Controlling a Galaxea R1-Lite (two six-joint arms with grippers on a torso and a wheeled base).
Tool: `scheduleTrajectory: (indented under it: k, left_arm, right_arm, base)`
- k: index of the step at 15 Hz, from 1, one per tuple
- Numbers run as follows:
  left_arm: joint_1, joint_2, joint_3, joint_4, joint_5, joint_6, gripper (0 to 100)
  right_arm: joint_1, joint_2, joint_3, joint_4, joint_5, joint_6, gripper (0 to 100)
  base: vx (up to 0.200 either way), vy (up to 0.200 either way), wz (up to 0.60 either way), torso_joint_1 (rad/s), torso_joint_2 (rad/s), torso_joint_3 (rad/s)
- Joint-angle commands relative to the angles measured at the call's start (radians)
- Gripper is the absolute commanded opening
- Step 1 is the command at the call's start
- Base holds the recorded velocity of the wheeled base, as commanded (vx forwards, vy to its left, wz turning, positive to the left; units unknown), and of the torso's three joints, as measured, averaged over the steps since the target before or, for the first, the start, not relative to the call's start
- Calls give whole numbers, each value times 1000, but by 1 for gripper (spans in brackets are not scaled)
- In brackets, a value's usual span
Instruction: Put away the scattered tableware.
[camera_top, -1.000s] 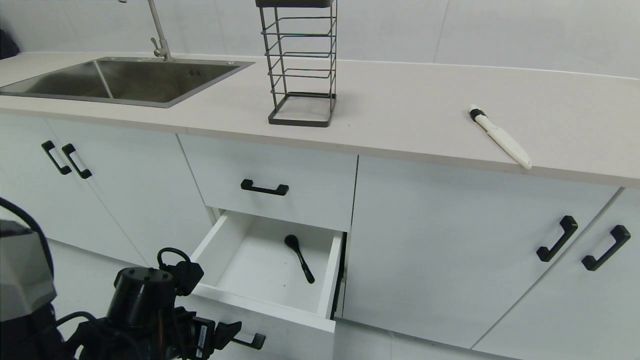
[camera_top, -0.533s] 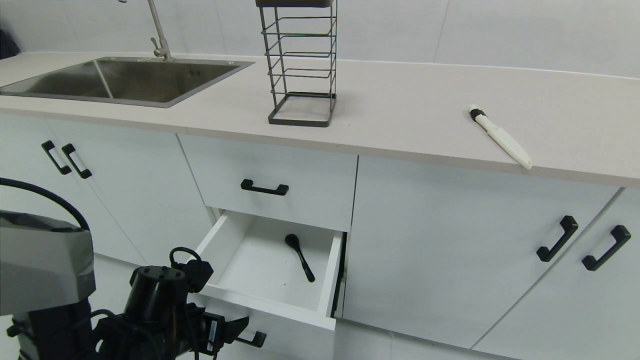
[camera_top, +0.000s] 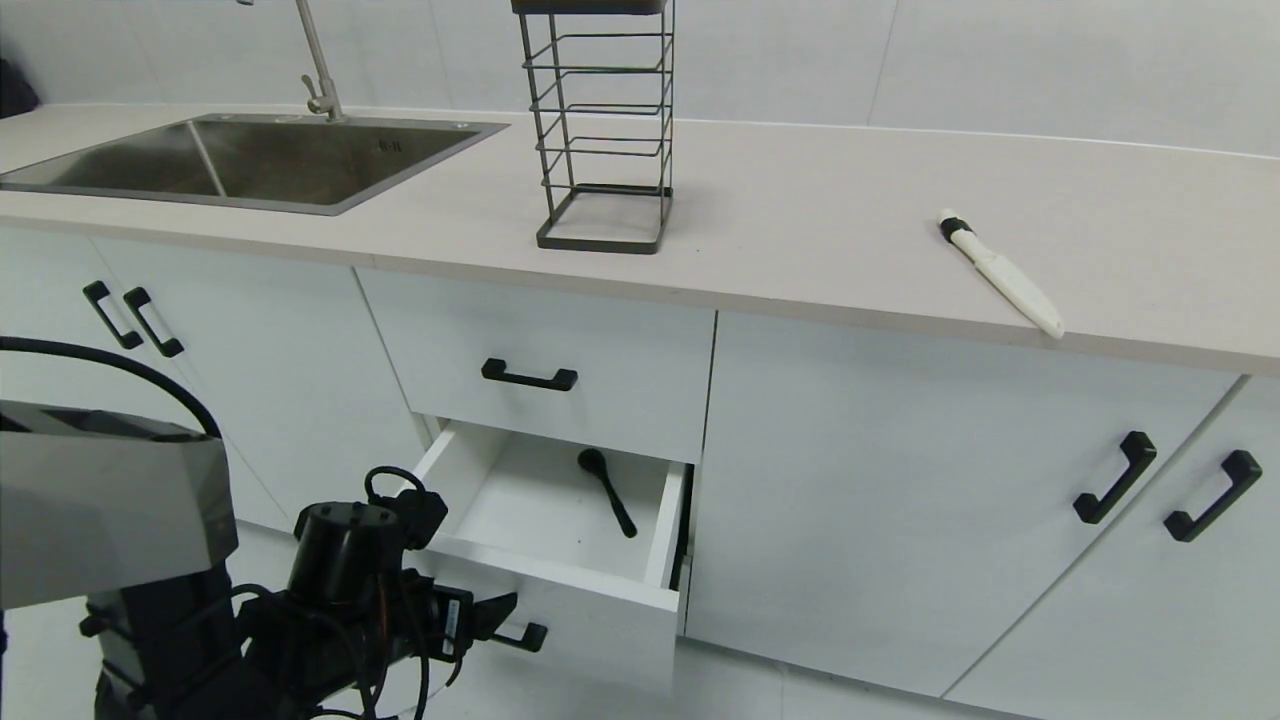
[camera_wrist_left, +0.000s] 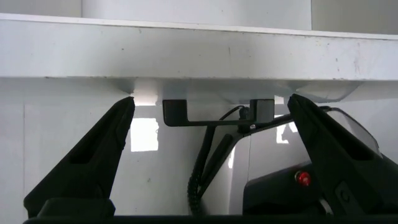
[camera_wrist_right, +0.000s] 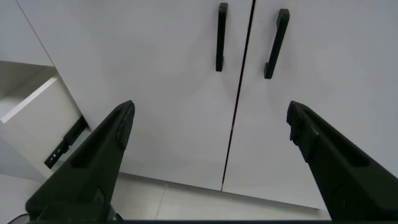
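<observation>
A black spoon lies inside the partly open lower drawer. On the counter's right, near the front edge, rests a white knife with a black-banded handle. My left gripper is low in front of the drawer, open, its fingers spread to either side of the black drawer handle without closing on it. My right gripper is open with nothing in it, facing the white cabinet doors right of the drawer.
A black wire rack stands mid-counter, with a steel sink and tap to its left. A closed drawer with a black handle sits above the open one. Two door handles flank a door seam.
The lower drawer has slid partway back into the cabinet, carrying the spoon with it. My left gripper has moved forward along with the drawer front.
</observation>
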Motion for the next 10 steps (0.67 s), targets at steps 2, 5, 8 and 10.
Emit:
scheduleTrajectory:
  k: [2,5,8,10]
  left_arm:
    - [7,26,-59,-3,1,-2,100]
    - [14,54,-118,-3,1,-2,100]
    - [22,90,-170,-15,-1,0,100]
    - [25,126,-181,-73,-1,-2,100]
  right_arm:
    - [0,3,0,0,0,0,100]
    - [0,3,0,0,0,0,100]
    - [0,3,1,0,0,0,100]
    - [0,1,0,0,0,0,100]
  base:
    - [0,0,0,0,0,0]
    - [0,0,0,0,0,0]
    - [0,0,0,0,0,0]
    - [0,0,0,0,0,0]
